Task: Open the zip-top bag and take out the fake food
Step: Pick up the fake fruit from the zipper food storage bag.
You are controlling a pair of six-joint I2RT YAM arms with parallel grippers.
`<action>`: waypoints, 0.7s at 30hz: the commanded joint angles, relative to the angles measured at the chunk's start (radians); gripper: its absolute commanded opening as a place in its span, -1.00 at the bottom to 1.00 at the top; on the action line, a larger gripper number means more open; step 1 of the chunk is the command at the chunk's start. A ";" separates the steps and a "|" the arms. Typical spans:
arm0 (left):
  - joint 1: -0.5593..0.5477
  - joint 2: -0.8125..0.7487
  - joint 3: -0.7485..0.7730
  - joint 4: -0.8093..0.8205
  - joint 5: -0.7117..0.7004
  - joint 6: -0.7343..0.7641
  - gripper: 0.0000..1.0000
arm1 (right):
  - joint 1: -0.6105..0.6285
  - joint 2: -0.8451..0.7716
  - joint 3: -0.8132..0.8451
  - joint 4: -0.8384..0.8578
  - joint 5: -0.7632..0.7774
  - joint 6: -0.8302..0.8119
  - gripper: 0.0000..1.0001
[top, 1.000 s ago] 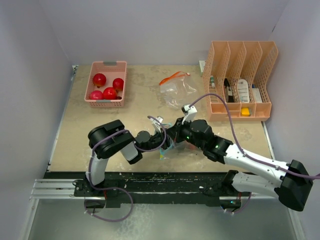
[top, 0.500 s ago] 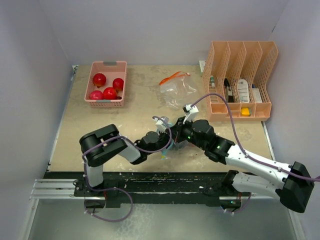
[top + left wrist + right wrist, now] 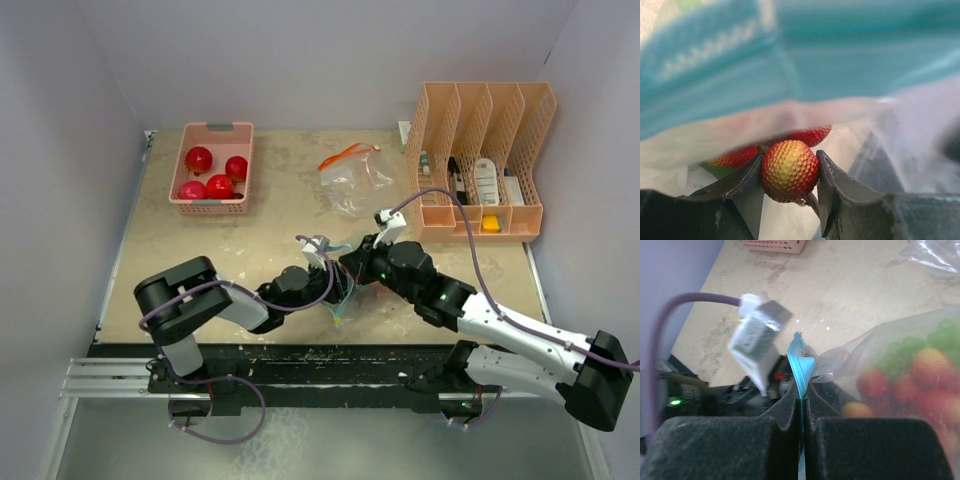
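Observation:
The zip-top bag [image 3: 347, 288] lies at the table's near middle, its clear body [image 3: 900, 365] full of red, orange and green fake food [image 3: 920, 385]. My right gripper [image 3: 803, 392] is shut on the bag's blue zip strip [image 3: 799, 365], holding the mouth up. My left gripper [image 3: 790, 172] reaches inside the bag and is shut on a round bumpy red-and-yellow toy fruit [image 3: 789, 170]. Red strawberries [image 3: 810, 135] lie just behind it under the blue rim [image 3: 790, 65]. In the top view the two grippers meet at the bag, left [image 3: 325, 280], right [image 3: 362, 268].
A pink basket [image 3: 212, 168] at the back left holds several red apple-like balls [image 3: 199, 158]. A second clear bag with an orange zip [image 3: 352, 172] lies at the back middle. A peach file rack [image 3: 482, 160] with small items stands at the back right.
My left arm has swung out to the left at the elbow, its gripper staying nearly in place in the bag. The right gripper has shifted slightly right, still holding the zip strip.

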 commanded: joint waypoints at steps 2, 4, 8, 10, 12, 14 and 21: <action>-0.013 -0.180 -0.041 -0.035 0.013 0.015 -0.53 | 0.005 0.028 0.018 -0.054 0.151 -0.002 -1.00; -0.023 -0.258 -0.036 -0.134 -0.004 0.028 -0.53 | 0.005 0.051 0.029 -0.067 0.176 -0.005 -1.00; -0.034 -0.377 -0.065 -0.236 -0.051 0.034 -0.53 | -0.001 0.092 0.049 -0.061 0.204 -0.009 -1.00; -0.035 -0.430 -0.081 -0.292 -0.066 0.032 -0.53 | -0.006 0.113 0.061 -0.061 0.210 -0.012 -1.00; -0.034 -0.487 -0.074 -0.394 -0.082 0.043 -0.53 | -0.015 0.128 0.071 -0.066 0.215 -0.016 -1.00; -0.034 -0.552 -0.062 -0.504 -0.106 0.051 -0.53 | -0.027 0.141 0.079 -0.070 0.216 -0.019 -1.00; -0.034 -0.784 -0.006 -0.766 -0.149 0.109 -0.48 | -0.042 0.190 0.081 -0.048 0.220 -0.026 -1.00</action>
